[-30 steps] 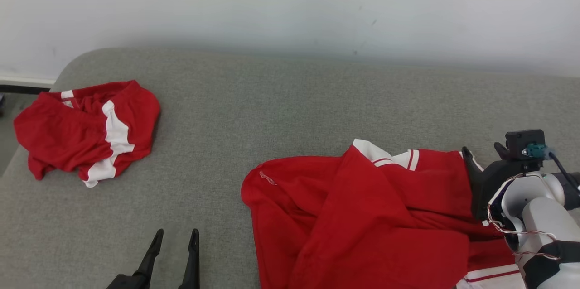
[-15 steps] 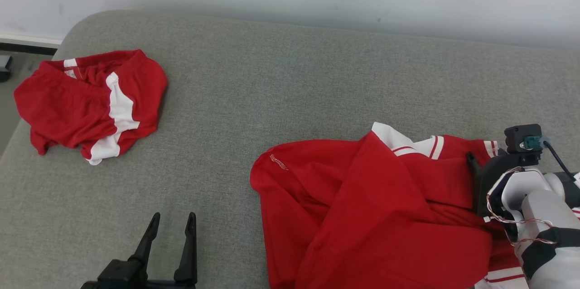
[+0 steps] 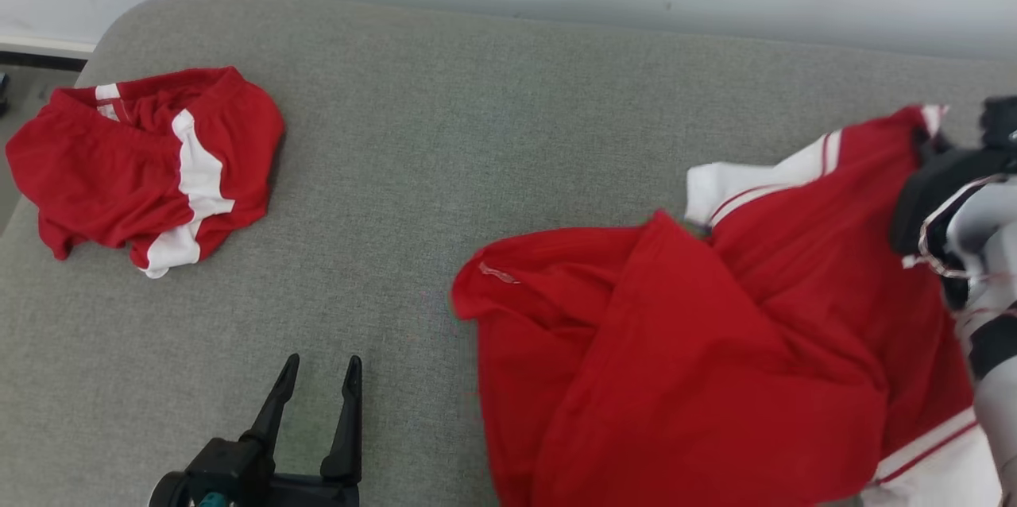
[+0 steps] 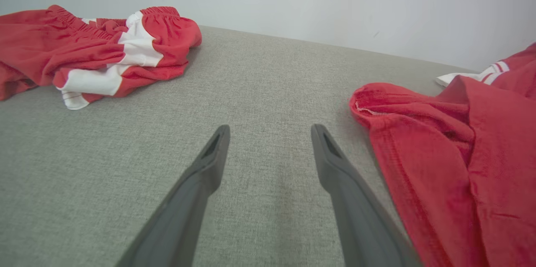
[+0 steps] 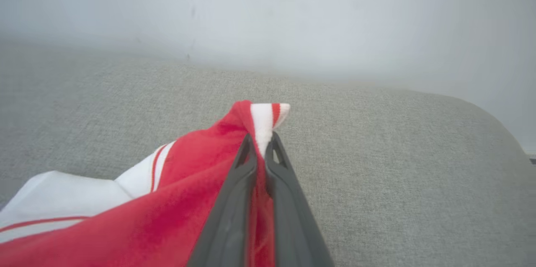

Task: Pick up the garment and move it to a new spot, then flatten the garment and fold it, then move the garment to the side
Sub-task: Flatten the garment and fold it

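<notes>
**Grip on garment corner**

Right jaws: closed tight on the white-striped corner [image 5: 266,118] of the red garment [image 3: 683,364].
Left jaws: spread wide, gripping nothing, low over the grey fabric surface [image 3: 477,141], just left of the garment's rolled edge.
Garment: bunched on the right part of the surface, pinched corner at its far right end.
Red-and-white shorts [image 3: 143,165]: crumpled at the far left, well apart from the garment.

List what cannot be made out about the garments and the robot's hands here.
Large red garment: lower part cut off by head view's bottom edge.
Right hand: blurred at the head view's right edge, fingertips behind cloth.
Red shorts: left end cut off by left wrist view's edge.
</notes>
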